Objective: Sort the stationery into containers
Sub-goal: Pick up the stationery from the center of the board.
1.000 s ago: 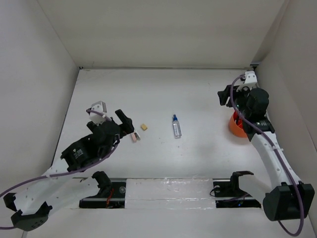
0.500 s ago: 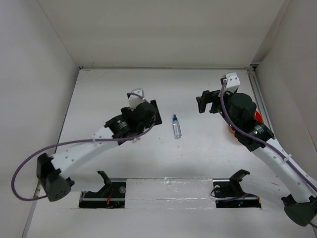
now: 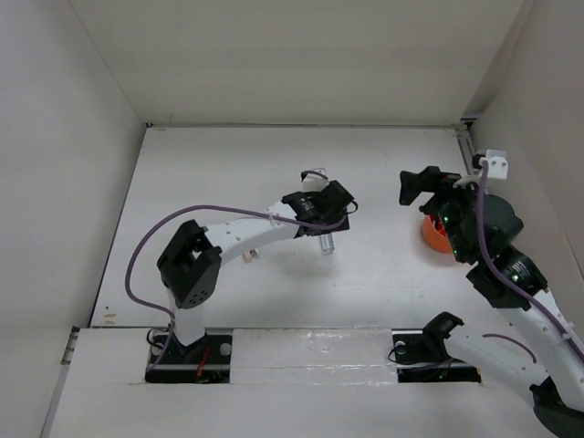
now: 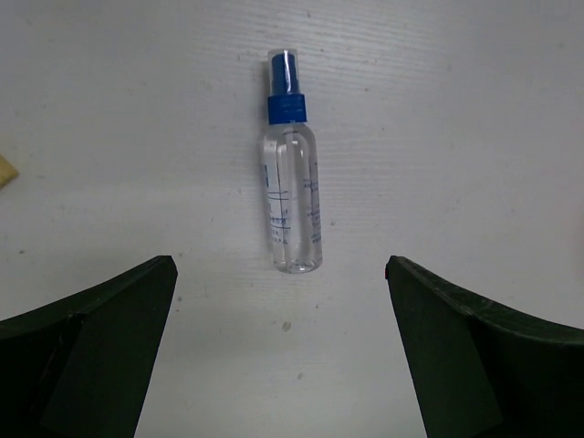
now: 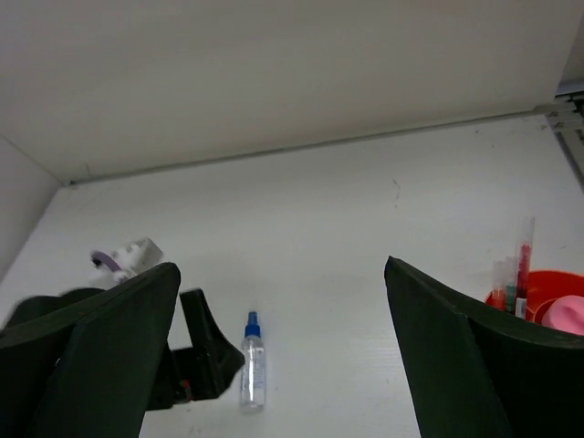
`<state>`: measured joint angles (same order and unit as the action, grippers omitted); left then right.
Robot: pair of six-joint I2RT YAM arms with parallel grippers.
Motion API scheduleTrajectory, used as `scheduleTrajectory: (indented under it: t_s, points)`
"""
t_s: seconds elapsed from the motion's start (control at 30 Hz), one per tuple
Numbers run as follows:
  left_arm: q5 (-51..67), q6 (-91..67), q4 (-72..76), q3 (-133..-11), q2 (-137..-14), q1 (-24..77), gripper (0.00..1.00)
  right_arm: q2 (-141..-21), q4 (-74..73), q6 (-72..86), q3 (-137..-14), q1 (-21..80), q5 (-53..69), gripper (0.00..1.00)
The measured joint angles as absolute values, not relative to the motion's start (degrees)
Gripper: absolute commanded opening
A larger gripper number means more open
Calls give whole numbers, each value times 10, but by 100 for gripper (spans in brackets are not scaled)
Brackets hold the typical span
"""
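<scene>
Having swung across, the released left end effector point(image 4: 278, 269) framed the bottle point(image 4: 292, 196) just ahead, seemingly the next pick, while the released right end effector point(image 5: 281, 269) had left the cup point(image 3: 431, 235).

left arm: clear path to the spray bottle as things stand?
Probably yes. The left gripper hangs open right above the clear blue-capped bottle, which lies flat and centred between its fingers in the wrist view. There is bare table on both sides, and nothing seems to block a straight descent.
</scene>
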<state>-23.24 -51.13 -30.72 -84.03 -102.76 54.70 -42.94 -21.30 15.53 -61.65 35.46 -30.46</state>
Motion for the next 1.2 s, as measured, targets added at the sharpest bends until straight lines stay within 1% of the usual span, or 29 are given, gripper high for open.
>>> scheduleTrajectory:
  t_s: [0.1,0.23,0.4,0.5,0.53,0.57,0.63,0.67,0.73,0.77,0.8,0.83,0.87,0.9,1.03,1.13,1.2]
  points:
    - [-215,-527,-310,-840,-1063,550,98,-404,-208,161,-617,342,-300,100]
    - [-207,-543,-311,-844,-1101,552,98,-406,-207,161,-614,337,-274,99]
    - [-205,-556,-311,-862,-1136,552,97,-401,-206,159,-577,337,-225,98]
    - [-204,-561,-312,-884,-1160,552,92,-395,-206,158,-560,337,-197,98]
    - [-204,-561,-312,-891,-1167,552,81,-394,-205,158,-556,337,-190,98]
    - [-204,-565,-313,-898,-1176,552,76,-393,-205,159,-554,337,-184,98]
    - [-204,-567,-318,-909,-1193,552,72,-391,-205,158,-554,337,-175,96]
    - [-204,-568,-322,-913,-1200,552,64,-390,-205,157,-554,337,-173,96]
    - [-204,-570,-332,-917,-1211,552,55,-385,-205,156,-554,337,-169,96]
    - [-204,-571,-336,-918,-1214,552,47,-382,-204,154,-554,337,-168,96]
    - [-208,-572,-343,-921,-1218,552,27,-379,-204,154,-554,337,-166,96]
    - [-206,-576,-343,-922,-1218,552,18,-377,-204,153,-554,337,-166,96]
    - [-208,-576,-345,-922,-1219,552,7,-375,-203,153,-554,337,-165,96]
    - [-207,-575,-345,-923,-1219,552,0,-373,-201,152,-554,337,-165,96]
    - [-205,-567,-320,-904,-1208,554,0,-371,-197,150,-554,334,-168,94]
    - [-196,-545,-267,-823,-1155,555,0,-371,-202,153,-554,325,-179,91]
    - [-195,-521,-236,-754,-1096,559,0,-369,-204,157,-554,312,-182,91]
